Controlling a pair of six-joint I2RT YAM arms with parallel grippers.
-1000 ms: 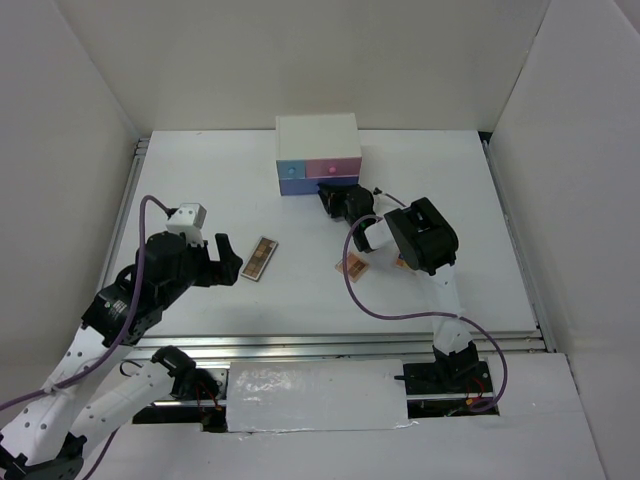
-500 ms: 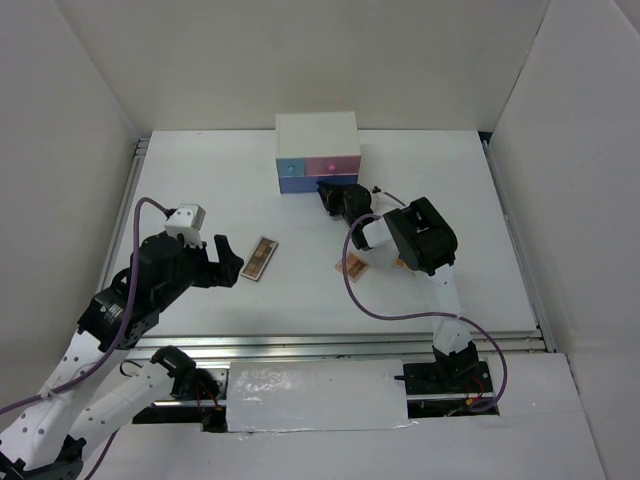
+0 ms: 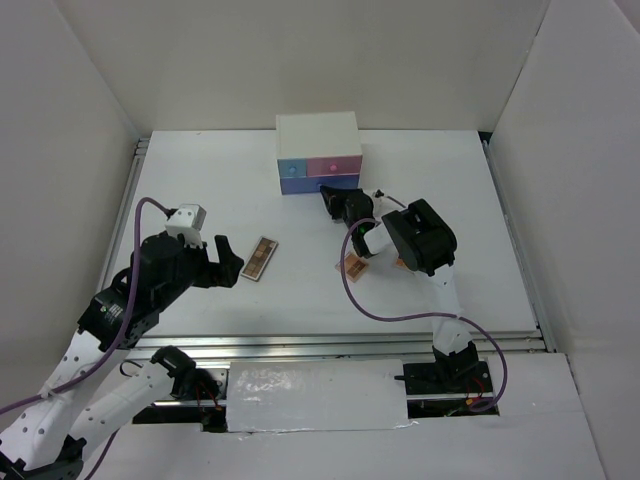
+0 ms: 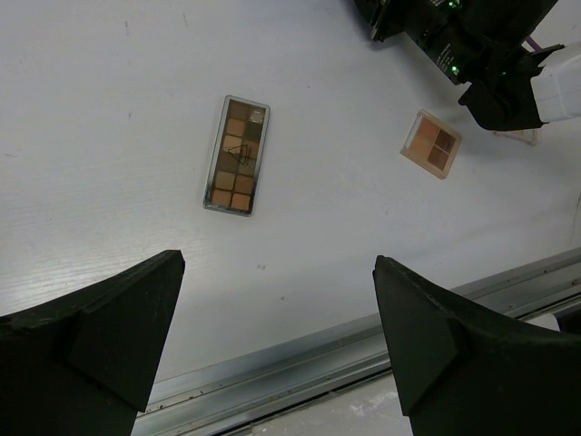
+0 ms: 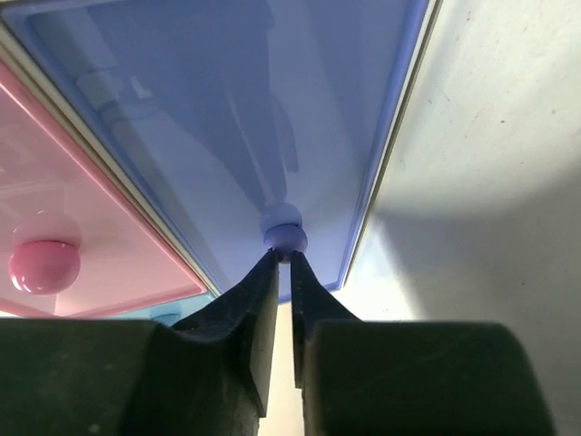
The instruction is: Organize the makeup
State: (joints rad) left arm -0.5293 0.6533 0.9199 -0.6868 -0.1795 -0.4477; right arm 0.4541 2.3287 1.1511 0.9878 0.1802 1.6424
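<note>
A long brown eyeshadow palette (image 3: 262,258) (image 4: 237,154) lies flat on the white table, just right of my left gripper (image 3: 224,262) (image 4: 277,263), which hovers open and empty. A square pinkish palette (image 3: 353,266) (image 4: 431,143) lies under my right arm, with a small clear-edged item (image 4: 517,136) beside it. My right gripper (image 3: 335,197) (image 5: 285,256) is at the front of the drawer box, its fingertips pinched on the small knob (image 5: 284,232) of the purple drawer (image 5: 227,109). The drawer front looks closed.
The white drawer box (image 3: 317,135) stands at the back centre, with a pink drawer (image 5: 73,209) and a blue one next to the purple one. White walls enclose the table. A metal rail (image 4: 300,363) runs along the near edge.
My right gripper has stayed at the drawer box and narrowed its jaws onto the purple knob. The left arm has barely shifted and stays open.
</note>
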